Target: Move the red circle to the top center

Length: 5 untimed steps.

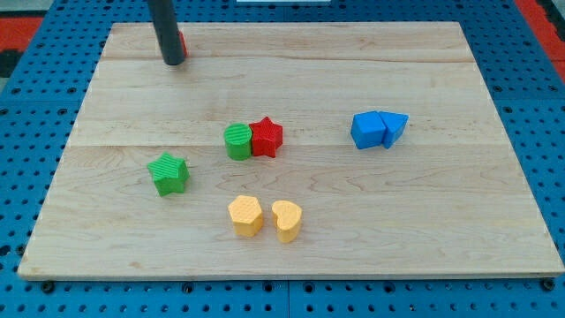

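My tip (173, 62) sits at the bench's (300, 247) far left, touching the red circle (181, 41), which peeks out from behind the rod on its right. There is no hand; nothing is held. A push off the block's middle could let the circle roll past the rod or off the far edge. Pale wooden bench on blue pegboard (530, 106).

- 2 red blocks: 1 red star (267, 137) near the board's middle, and 1 red circle (181, 41) at about 11 o'clock, mostly hidden behind the rod.
- 2 green blocks: 1 green cylinder (237, 141) and 1 green star (169, 173).
- 2 blue blocks: 1 blue cube (367, 130) and 1 blue triangle (395, 127), at 3 o'clock.
- 2 yellow blocks: 1 yellow hexagon (244, 215) and 1 yellow heart (287, 220), at 6 o'clock.
- 1 wooden board (459, 212).
- 1 rod, with my tip (174, 63).
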Motion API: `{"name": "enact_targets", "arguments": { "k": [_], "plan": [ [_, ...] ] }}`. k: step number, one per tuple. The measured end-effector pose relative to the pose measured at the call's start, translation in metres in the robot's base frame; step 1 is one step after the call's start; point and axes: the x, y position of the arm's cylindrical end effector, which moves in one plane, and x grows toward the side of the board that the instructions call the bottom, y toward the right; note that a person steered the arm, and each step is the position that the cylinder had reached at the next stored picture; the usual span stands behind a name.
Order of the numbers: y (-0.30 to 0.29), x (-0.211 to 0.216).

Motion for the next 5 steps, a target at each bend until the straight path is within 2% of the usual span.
{"name": "enact_targets", "arguments": {
  "k": [2,3,4,5],
  "plan": [
    [-0.029,-0.038],
    [0.029,-0.041],
    [0.055,-0.039],
    [0.055,-0.038]
  ]
}}
